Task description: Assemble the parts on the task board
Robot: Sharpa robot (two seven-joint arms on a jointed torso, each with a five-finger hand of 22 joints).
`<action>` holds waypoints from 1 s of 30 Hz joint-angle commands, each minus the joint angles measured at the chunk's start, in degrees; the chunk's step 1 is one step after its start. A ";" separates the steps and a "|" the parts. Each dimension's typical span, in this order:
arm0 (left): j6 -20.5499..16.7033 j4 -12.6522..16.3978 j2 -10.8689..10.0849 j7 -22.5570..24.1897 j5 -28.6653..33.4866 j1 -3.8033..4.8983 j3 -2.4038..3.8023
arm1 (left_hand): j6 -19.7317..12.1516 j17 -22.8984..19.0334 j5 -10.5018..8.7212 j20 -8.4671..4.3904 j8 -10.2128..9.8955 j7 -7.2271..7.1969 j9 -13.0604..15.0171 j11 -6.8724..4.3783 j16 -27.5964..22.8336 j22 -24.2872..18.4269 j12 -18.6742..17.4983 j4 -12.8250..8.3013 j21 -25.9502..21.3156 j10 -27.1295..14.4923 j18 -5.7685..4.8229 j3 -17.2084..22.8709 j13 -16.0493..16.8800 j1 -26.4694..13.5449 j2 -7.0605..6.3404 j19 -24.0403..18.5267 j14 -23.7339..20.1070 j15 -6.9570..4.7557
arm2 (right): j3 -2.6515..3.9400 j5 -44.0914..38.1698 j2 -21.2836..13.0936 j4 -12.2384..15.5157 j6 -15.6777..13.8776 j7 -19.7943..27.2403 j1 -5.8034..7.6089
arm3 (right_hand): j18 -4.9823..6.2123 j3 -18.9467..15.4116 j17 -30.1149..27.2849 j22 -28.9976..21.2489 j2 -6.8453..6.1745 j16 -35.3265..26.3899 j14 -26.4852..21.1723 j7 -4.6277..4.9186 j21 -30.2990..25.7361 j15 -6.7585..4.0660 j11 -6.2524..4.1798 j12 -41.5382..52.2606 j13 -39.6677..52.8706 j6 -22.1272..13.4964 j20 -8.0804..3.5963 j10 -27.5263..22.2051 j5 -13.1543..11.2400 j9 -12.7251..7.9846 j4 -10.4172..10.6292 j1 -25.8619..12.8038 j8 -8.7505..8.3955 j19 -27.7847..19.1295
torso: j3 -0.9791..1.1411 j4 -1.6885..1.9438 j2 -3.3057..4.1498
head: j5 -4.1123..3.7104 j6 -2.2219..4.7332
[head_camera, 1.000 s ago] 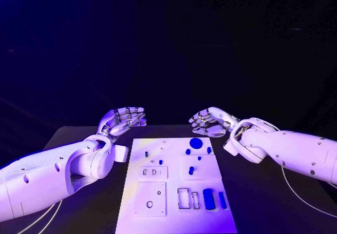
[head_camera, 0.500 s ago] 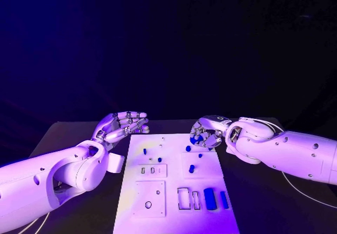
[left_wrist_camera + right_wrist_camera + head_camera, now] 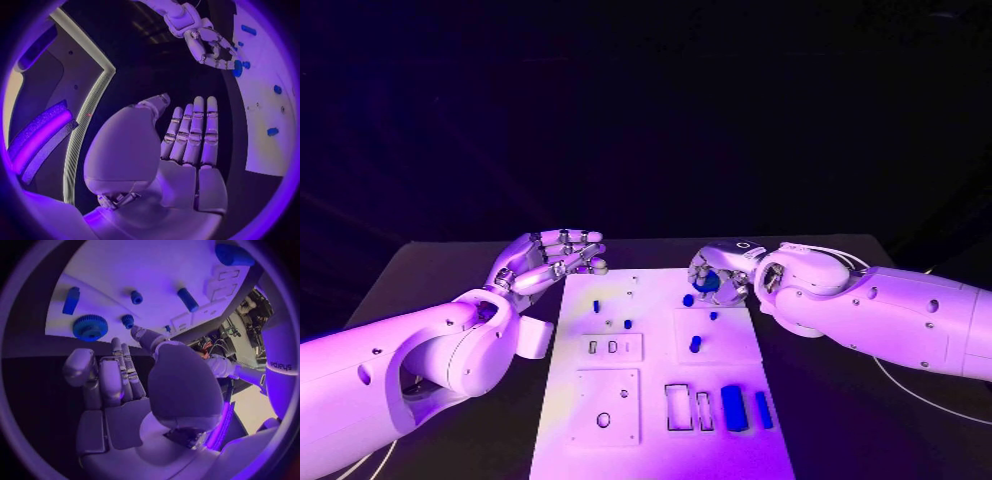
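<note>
While the left hand (image 3: 548,256) hovers beside the task board (image 3: 646,400), fingers apart and empty, the right hand (image 3: 721,275) reaches its parted fingers over the blue gear (image 3: 90,327).

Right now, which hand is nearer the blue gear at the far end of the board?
Right. The right hand hovers at the gear, fingers beside it. The left hand is off the board's opposite edge, open and empty.
</note>
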 commanded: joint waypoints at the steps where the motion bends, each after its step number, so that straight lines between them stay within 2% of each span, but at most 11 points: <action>1: 1.44 0.35 0.00 0.22 0.24 0.11 0.11 | -0.11 0.11 -0.32 0.00 -0.05 2.28 0.03 0.21 0.35 0.11 -0.35 -0.05 0.32 0.27 0.66 0.25 -0.08 -0.12 -0.47 0.54 -0.03 0.05 | 0.01 -1.99 0.41 -0.22 1.31 -0.77 -0.08 | -0.93 -0.01 1.53 1.91 -0.18 1.37 2.41 0.03 1.34 -0.03 -0.12 -0.07 0.16 -0.45 0.02 -0.17 -0.06 0.18 0.31 0.40 -0.28 0.98 | -0.03 0.14 0.44 | 0.01 0.07; 8: 1.73 0.49 0.00 0.15 0.33 0.12 0.16 | -0.16 0.21 -0.32 -0.02 -0.09 2.35 0.02 0.25 0.44 0.20 -0.45 -0.01 0.49 0.22 0.65 0.23 -0.09 -0.27 -0.47 0.57 -0.07 0.06 | -0.02 -2.00 1.08 -0.66 2.50 -0.91 -0.42 | -0.97 0.13 1.76 2.46 0.06 1.76 2.41 -0.01 1.77 -0.03 -0.15 -0.03 0.28 -0.40 0.03 -0.07 0.04 0.34 0.52 0.45 -0.28 1.06 | 0.04 0.29 0.62 | 0.27 0.17; 13: 1.86 0.44 -0.06 0.18 0.37 0.12 0.17 | -0.19 0.25 -0.31 -0.03 -0.10 2.38 0.02 0.26 0.48 0.23 -0.49 -0.01 0.55 0.20 0.65 0.24 -0.09 -0.29 -0.45 0.58 -0.08 0.06 | -0.03 -1.99 1.58 -1.21 3.08 -0.99 -0.60 | -1.05 0.50 2.11 3.13 0.33 2.17 2.41 0.03 2.23 -0.03 -0.16 0.04 0.39 -0.16 0.03 0.17 0.26 0.53 0.60 0.65 -0.18 1.19 | -0.01 0.21 0.62 | 0.42 0.26; 24: 2.19 0.35 0.00 0.09 0.47 0.13 0.17 | -0.24 0.34 -0.28 -0.04 -0.14 2.41 0.02 0.28 0.56 0.30 -0.57 -0.06 0.68 0.16 0.64 0.29 -0.10 -0.27 -0.41 0.58 -0.10 0.06 | -0.08 -1.96 2.97 -2.04 3.54 -0.76 -1.01 | -1.33 1.57 3.17 5.15 0.71 3.26 2.51 0.03 3.62 -0.06 -0.24 0.17 0.62 0.34 0.01 1.11 0.34 0.97 0.89 0.73 0.04 1.81 | 0.05 0.18 0.78 | 0.55 0.53; 30: 2.41 0.29 -0.01 0.07 0.49 0.14 0.17 | -0.24 0.42 -0.28 -0.06 -0.14 2.43 0.02 0.29 0.62 0.35 -0.61 -0.10 0.78 0.18 0.63 0.35 -0.10 -0.24 -0.35 0.57 -0.11 0.06 | -0.10 -1.89 3.61 -2.58 3.54 -0.65 -1.19 | -1.50 2.11 3.83 6.26 1.04 3.88 2.61 -0.03 4.37 -0.09 -0.30 0.15 0.68 0.63 0.01 1.45 0.30 1.22 1.20 0.57 0.19 2.20 | 0.07 0.19 0.85 | 0.68 0.44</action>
